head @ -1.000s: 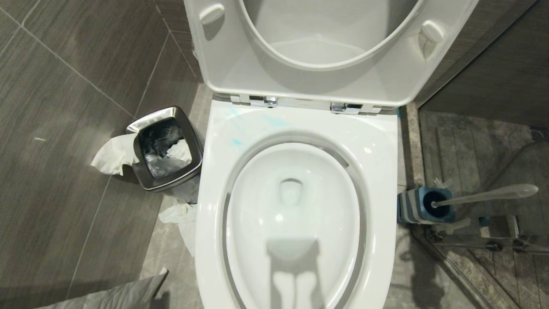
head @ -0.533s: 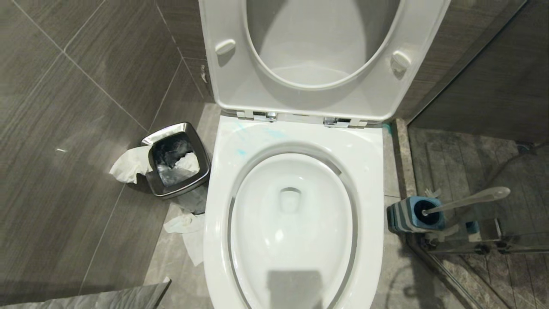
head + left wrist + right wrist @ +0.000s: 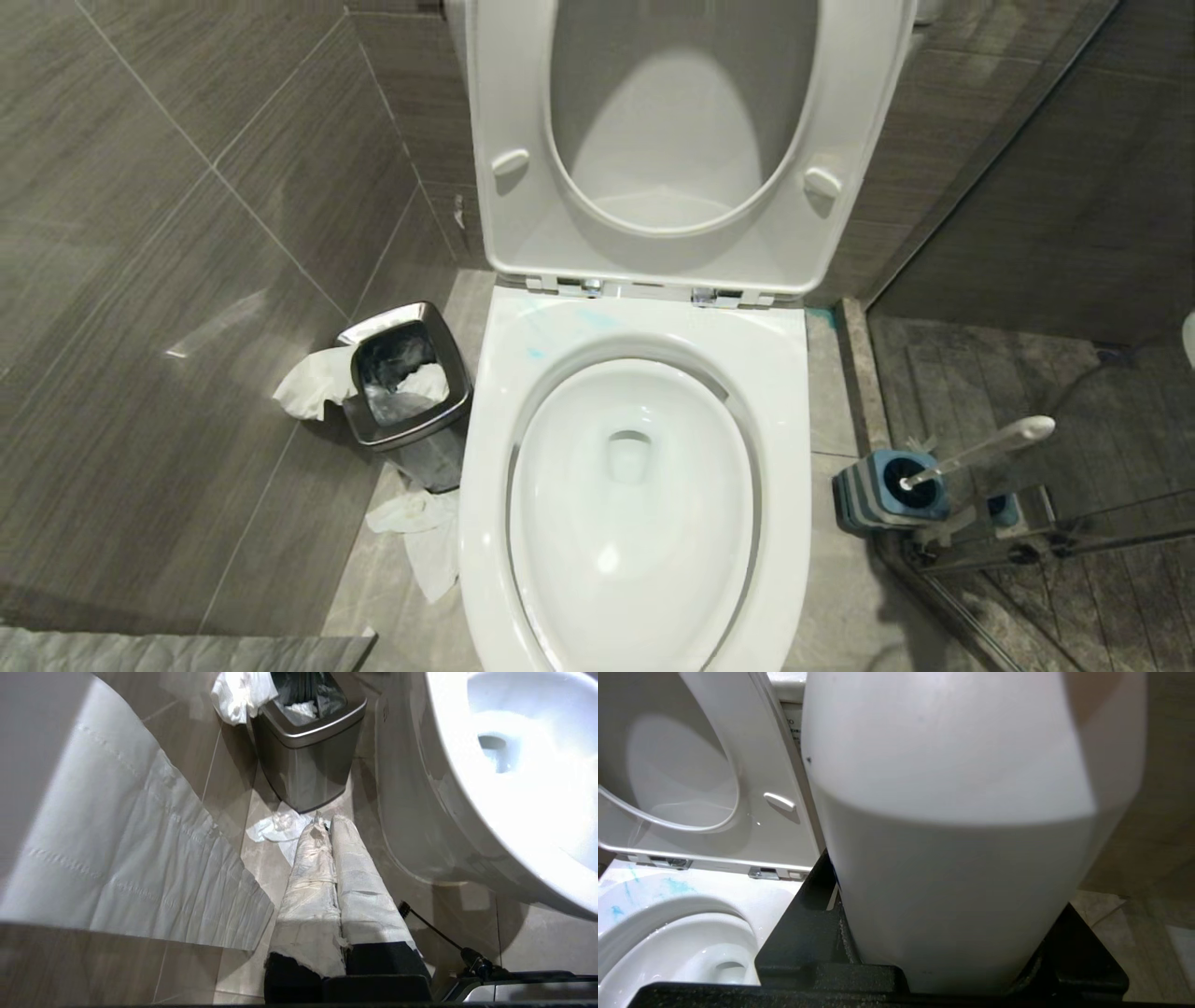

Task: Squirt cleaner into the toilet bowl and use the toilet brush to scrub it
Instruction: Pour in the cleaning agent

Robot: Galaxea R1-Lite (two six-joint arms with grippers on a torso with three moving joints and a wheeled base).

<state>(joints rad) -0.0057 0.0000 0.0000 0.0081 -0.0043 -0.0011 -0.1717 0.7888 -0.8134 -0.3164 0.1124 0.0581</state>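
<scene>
- Right jaws clamped on white bottle (image 3: 952, 858); left jaws shut, empty, parked low.
- Cleaner (image 3: 535, 353) smeared on toilet bowl (image 3: 794, 392) rim only.
- Toilet brush (image 3: 980, 450) in holder; scrubbing pending.

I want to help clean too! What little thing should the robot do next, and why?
Probably swing the right pincer over the bowl and squirt from the white bottle it grips. Only a few blue smears show on the back rim, the basin looks plain white, and the brush stands in its holder, so scrubbing seems too early.
</scene>
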